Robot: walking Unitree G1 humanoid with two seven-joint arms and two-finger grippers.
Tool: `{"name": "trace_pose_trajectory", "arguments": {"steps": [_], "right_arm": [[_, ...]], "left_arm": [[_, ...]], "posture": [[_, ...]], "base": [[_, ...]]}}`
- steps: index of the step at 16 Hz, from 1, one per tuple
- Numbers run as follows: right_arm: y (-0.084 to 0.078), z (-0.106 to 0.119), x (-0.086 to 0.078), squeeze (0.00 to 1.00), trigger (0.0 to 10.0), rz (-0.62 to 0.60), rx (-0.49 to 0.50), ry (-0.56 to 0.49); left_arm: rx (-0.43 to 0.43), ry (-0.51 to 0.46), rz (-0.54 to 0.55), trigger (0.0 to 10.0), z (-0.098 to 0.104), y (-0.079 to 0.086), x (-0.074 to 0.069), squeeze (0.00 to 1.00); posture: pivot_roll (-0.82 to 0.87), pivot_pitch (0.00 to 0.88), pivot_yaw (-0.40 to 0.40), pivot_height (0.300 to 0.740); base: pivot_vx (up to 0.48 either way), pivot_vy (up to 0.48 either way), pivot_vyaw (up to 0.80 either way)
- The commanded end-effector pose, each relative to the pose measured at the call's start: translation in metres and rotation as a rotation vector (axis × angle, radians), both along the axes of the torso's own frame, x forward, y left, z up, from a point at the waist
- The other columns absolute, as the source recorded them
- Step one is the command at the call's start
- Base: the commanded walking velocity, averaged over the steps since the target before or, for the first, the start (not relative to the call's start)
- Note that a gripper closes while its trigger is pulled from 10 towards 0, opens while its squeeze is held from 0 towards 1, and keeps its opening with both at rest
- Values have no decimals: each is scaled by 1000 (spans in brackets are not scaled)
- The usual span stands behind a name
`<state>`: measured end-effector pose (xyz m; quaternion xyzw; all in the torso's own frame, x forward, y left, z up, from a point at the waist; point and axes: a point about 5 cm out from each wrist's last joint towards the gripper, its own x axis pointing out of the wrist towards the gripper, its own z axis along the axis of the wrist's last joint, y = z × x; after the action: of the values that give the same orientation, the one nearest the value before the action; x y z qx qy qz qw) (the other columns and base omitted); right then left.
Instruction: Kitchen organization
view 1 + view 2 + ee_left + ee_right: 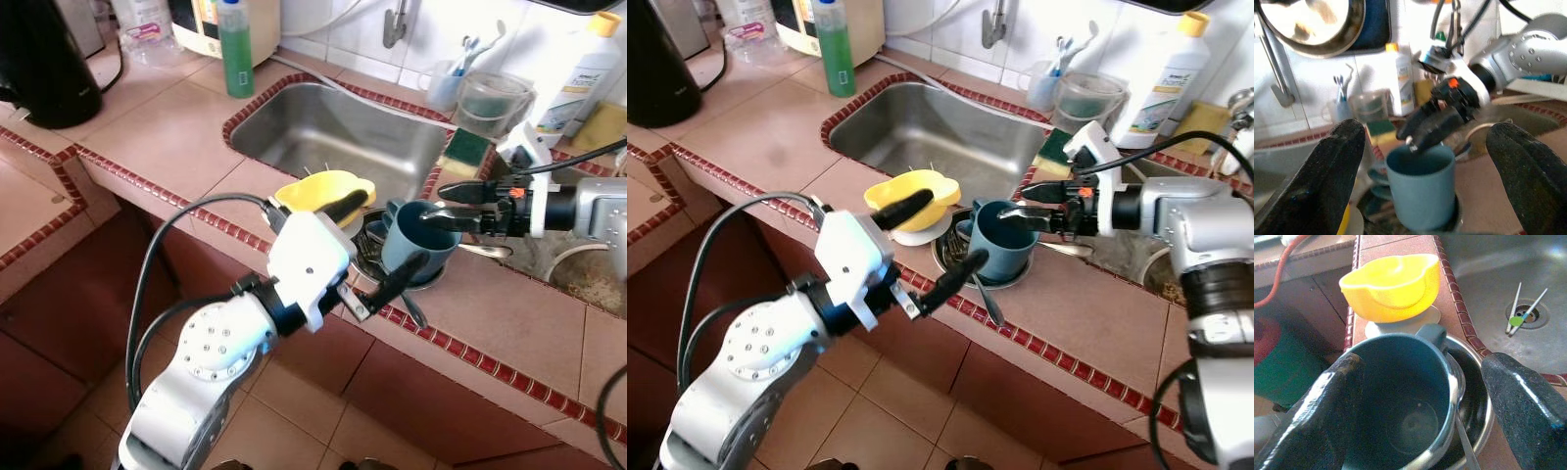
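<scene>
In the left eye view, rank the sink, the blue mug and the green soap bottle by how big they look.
1. sink
2. blue mug
3. green soap bottle

The bottle stands farther from the camera, so its rank against the mug is unsure.

The blue mug (pixel 1000 253) hides most of the metal bowl (pixel 950 257) beneath; the spoon's (pixel 988 298) bowl is hidden.

Before us runs a tiled bench (pixel 167 137) edged in red trim, with a steel sink (pixel 343 132) set into it. On the bench by the sink's near corner we see a yellow bowl (pixel 318 189) on a white saucer and a metal dish (pixel 1011 278) holding a blue mug (pixel 1002 242). A green soap bottle (pixel 235 49) and a white bottle (pixel 1161 73) stand near the wall.
</scene>
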<state>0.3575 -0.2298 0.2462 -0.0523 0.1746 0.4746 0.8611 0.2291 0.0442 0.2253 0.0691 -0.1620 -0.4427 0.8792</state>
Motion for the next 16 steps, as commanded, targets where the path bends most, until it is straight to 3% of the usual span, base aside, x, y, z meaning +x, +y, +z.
{"name": "trace_pose_trajectory", "arguments": {"steps": [1,7,8,9,10,11,16], "right_arm": [[2,1,3,0,10000,8,-9,5],[3,-12,5,0,10000,-8,-39,56],[0,-15,7,0,9608,-24,-71,65],[-2,-16,8,0,8627,-28,-92,78],[-3,-17,8,0,6863,-33,-100,80],[-5,-19,10,0,0,-59,-123,91],[-7,-15,15,0,0,-91,-127,78]], "left_arm": [[32,27,-35,10000,-5,-7,-9,0],[54,79,-30,10000,-10,-8,-12,0],[56,82,-29,10000,-10,-7,-12,0],[58,82,-27,10000,-9,-7,-13,0],[59,81,-26,10000,-9,-7,-12,0],[62,87,-21,10000,-8,-7,-13,0],[45,95,-11,10000,-5,-7,-13,0]], "posture": [[-162,178,-71,740],[-147,191,-68,740],[-148,195,-65,740],[-147,194,-64,740],[-147,194,-64,740],[-147,198,-65,740],[-147,203,-70,740]], "base": [[0,0,0],[0,0,0],[0,0,0],[0,0,0],[0,0,0],[0,0,0],[0,0,0]]}}
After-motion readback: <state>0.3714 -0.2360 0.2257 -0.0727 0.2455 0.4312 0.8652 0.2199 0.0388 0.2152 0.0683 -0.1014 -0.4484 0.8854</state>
